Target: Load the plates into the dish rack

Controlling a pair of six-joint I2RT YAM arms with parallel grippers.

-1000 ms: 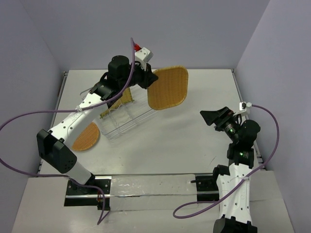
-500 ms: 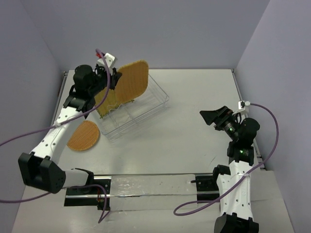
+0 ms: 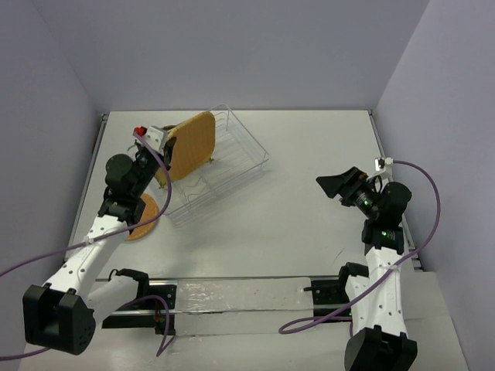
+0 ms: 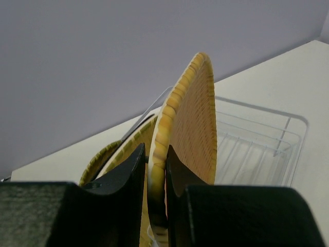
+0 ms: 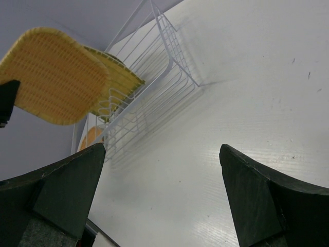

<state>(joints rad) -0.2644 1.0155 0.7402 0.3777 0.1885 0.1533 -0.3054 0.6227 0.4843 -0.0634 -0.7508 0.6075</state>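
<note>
Grips, with the left claw [image 4: 154, 172], the rim of the square woven plate [image 4: 193, 118], one black finger pressed to each face. Holds it on edge and leaning, out over the left end of the rack [image 3: 241, 153]; cannot tell whether the plate's lower edge touches the wires. Seen edge-on from the left wrist, broadside from the right wrist.

Just behind it, inside the rack: a yellow plate [image 5: 122, 82], standing tilted among the upright wires.

Rack itself skewed on the tabletop [image 3: 309, 154], at the far left, one corner pointing toward the middle.

Just beside the rack's near left corner, flat on the tabletop: a round plate [image 3: 145, 216], partly hidden under the left arm.

Well apart, over on the right side: right claw [image 5: 160, 152], spread wide with nothing between its fingers, raised above the tabletop and turned toward the rack.

Trailing from each arm: a purple cable [image 3: 433, 201], looping back toward the bases.
</note>
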